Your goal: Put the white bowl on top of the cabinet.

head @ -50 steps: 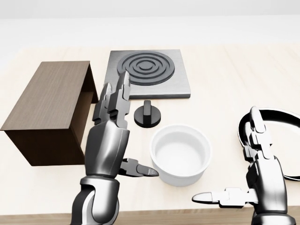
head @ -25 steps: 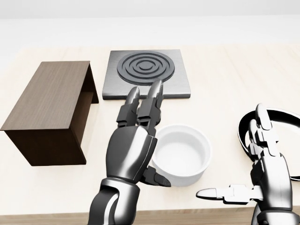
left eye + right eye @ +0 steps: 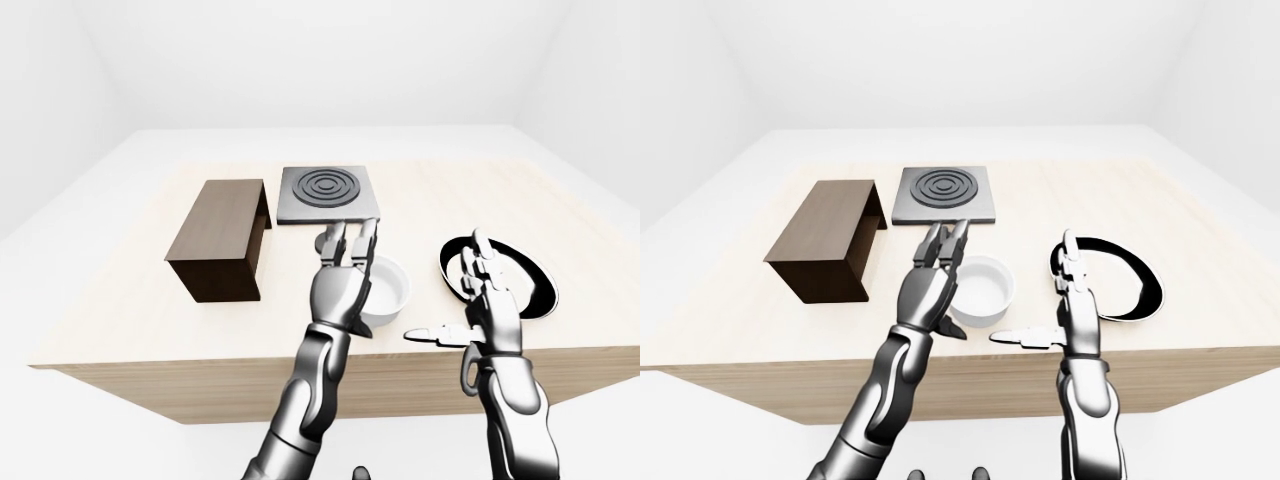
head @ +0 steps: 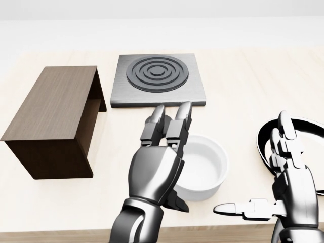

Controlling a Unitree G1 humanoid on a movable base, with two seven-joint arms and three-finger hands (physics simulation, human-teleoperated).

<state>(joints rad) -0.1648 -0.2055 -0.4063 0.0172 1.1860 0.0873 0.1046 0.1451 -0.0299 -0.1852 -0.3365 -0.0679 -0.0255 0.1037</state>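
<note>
Your left hand (image 4: pixel 158 167) is the nearer one: it sits over the left rim of the white bowl (image 4: pixel 202 169), palm down, its fingers (image 4: pixel 177 124) stretched straight and spread apart, pointing toward the top of the head view, with the thumb tucked low against the bowl's near wall. Nothing is gripped; the fingers lie over the rim and do not close round it. The bowl stands upright on the wooden table (image 4: pixel 243 86), just to the right of that hand, below the grey stove plate (image 4: pixel 158 81) and between your two hands. Your right hand (image 4: pixel 288 187) is spread, thumb sticking out toward the bowl, and stands apart from it, partly in front of the black-rimmed plate (image 3: pixel 1135 275). The brown cabinet (image 4: pixel 53 119) lies to the left of the bowl, its long axis running from the bottom of the head view to the top, its flat top free. So, by my reading, the carry goes leftward and up: you will need a firm hold on the bowl's left wall first, since the hand only covers it for now.
</note>
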